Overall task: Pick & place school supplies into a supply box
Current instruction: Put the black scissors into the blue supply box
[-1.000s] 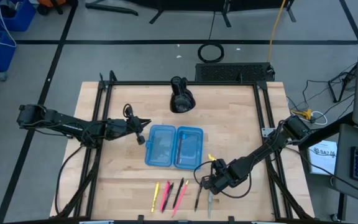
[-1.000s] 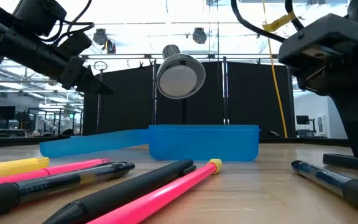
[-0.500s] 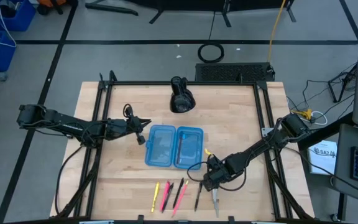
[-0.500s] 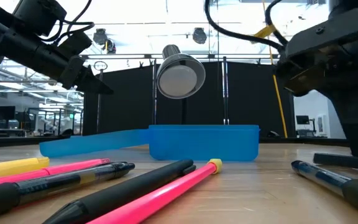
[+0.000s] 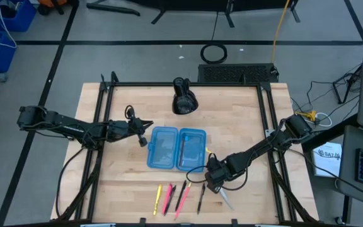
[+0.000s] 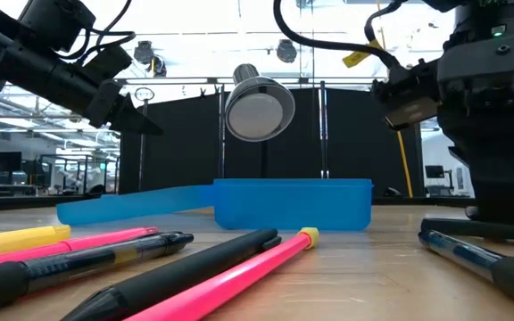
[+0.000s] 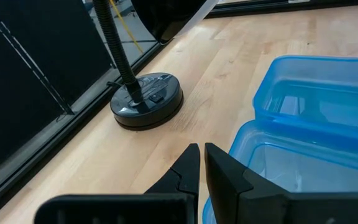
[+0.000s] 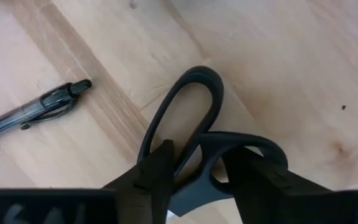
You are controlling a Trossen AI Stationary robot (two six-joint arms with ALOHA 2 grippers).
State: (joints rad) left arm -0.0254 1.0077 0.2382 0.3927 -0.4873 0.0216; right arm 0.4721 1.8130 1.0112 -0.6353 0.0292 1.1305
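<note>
Two risks face you here. Your right gripper (image 8: 197,165) has its fingers straddling the black handle loops of the scissors (image 8: 204,124), pinching the plastic between the rings, and that grip looks loose; the blades trail toward the table's front edge, so the scissors could swivel or slip out if you swing quickly. They also sit just beside a dark pen (image 8: 33,109), which a dragging blade tip could knock out of line.

Watch the box (image 5: 176,148) too: it lies open near the middle of the table, both halves flat side by side, and it is light see-through blue plastic, so a clumsy drop on its rim could shove it.

Your scissors are small, with matte black loops and grey blades (image 5: 223,198), lying near the front edge toward the right corner. Other pens and pencils (image 5: 172,197), yellow, pink, red and black, lie in a row by the front edge.

Your left gripper (image 7: 201,163) hangs above the table by the box's left side, fingers pressed together, holding nothing.
</note>
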